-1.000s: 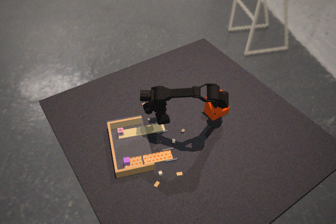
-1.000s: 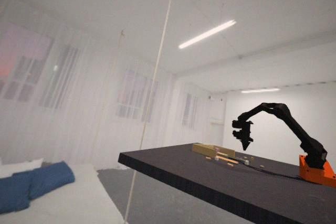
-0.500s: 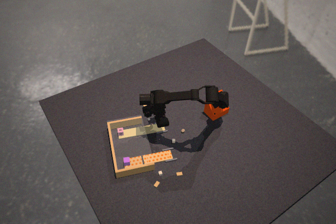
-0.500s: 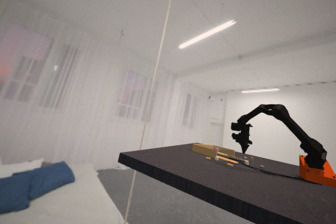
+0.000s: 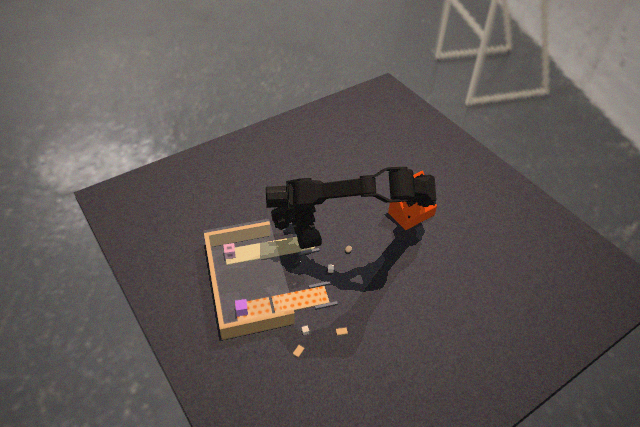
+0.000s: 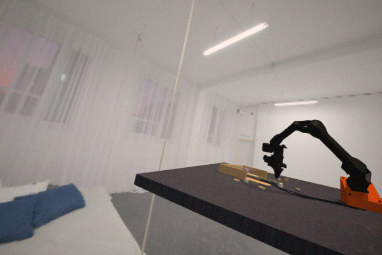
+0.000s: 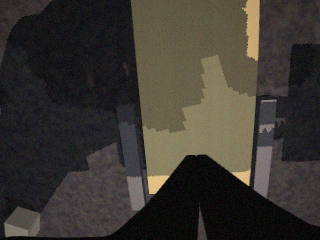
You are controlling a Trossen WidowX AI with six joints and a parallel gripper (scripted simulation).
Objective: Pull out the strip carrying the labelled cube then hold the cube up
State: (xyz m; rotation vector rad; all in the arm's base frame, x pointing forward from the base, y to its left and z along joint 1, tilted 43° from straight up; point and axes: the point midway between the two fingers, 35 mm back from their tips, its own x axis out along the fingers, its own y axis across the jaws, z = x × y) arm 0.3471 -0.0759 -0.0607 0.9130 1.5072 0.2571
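A pale yellow strip (image 5: 245, 253) (image 7: 175, 50) lies in one piece, as far as it shows, with a pink cube (image 5: 229, 250) bearing a dark mark at its far end. An orange-dotted strip (image 5: 299, 298) lies in two parts with a narrow gap between them; a plain purple cube (image 5: 240, 307) is at its far end. My gripper (image 6: 277, 177) (image 7: 196, 164) is shut with nothing between its fingertips, pointing down over the near end of the yellow strip. The arm hides part of that end in the top view. Contact with the strip cannot be told.
A low wooden wall (image 5: 255, 328) (image 6: 230, 170) surrounds the far parts of the strips and is open toward the arm. Grey rails (image 7: 131, 160) (image 7: 264, 165) flank the yellow strip's near end. Small loose pieces include a white cube (image 5: 330, 268) and a tan block (image 5: 341, 331).
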